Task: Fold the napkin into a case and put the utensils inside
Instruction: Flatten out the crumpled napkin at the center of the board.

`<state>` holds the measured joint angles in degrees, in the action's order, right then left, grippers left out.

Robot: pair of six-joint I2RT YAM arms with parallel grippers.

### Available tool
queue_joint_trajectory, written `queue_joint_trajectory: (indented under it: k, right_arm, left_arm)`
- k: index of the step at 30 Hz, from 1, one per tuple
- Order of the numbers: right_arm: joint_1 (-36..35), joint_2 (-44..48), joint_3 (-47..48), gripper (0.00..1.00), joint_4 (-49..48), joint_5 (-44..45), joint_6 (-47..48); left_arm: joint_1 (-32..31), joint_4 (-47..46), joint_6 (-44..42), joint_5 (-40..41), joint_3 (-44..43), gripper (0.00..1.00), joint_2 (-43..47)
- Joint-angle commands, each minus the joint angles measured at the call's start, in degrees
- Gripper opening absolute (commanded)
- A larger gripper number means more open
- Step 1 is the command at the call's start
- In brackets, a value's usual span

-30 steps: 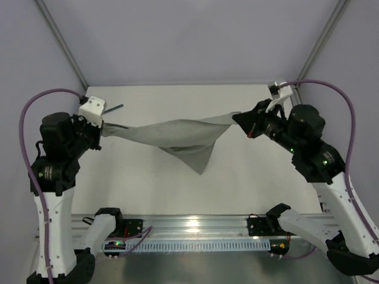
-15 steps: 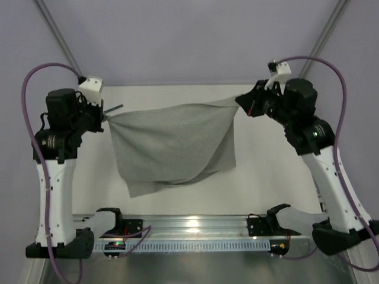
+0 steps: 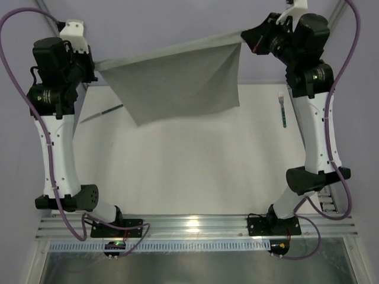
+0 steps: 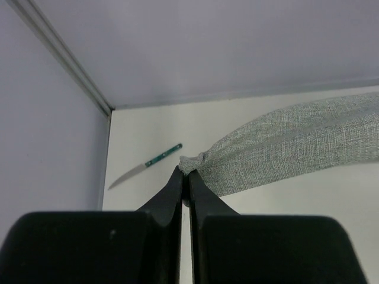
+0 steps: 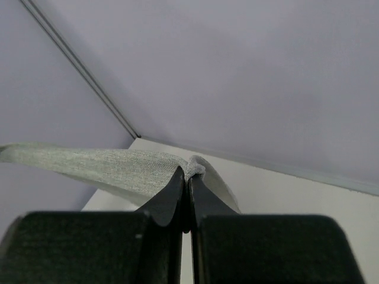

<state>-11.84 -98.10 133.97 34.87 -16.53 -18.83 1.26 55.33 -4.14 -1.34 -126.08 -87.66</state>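
High above the table (image 3: 189, 171), the napkin (image 3: 177, 83) hangs spread as a grey sheet between the two arms. Its top edge is stretched nearly taut from one upper corner to the other, and its lower edge is loose and slanting. The left gripper (image 3: 93, 64) pinches the left top corner. In the left wrist view its jaws are pressed together on a small bunch of fabric at the very tips, with the cloth running off to the right. The right gripper (image 3: 244, 36) holds the opposite top corner the same way, jaws closed on a puckered bit of cloth. Down on the table, the knife (image 3: 102, 112) lies slantwise near the left arm. The fork (image 3: 282, 109) lies beside the right arm, tines toward the far wall. Both are well apart from either gripper.
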Motion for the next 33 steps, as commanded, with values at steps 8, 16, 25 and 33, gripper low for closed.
queue_joint_trajectory:
  k: [8,16,25,33]
  right_arm:
    - [3.57,21.18,-35.66,0.03,-8.66,0.45,3.8]
    - [1.47,37.01,-77.43,0.03,-12.11,5.54,1.34]
    - [-7.93,51.16,-100.91,0.03,-6.66,12.31,-4.01]
    - [-11.28,58.47,-107.44,0.03,-8.06,11.78,-12.02]
  left_arm:
    - [1.2,-5.14,-2.88,-6.3,23.21,0.0,11.53]
    - [1.2,-6.11,-9.56,-8.06,55.3,0.0,23.83]
    - [1.2,1.09,-16.76,-6.66,75.35,0.0,32.98]
    - [1.29,4.44,-18.8,-7.71,76.17,0.0,38.0]
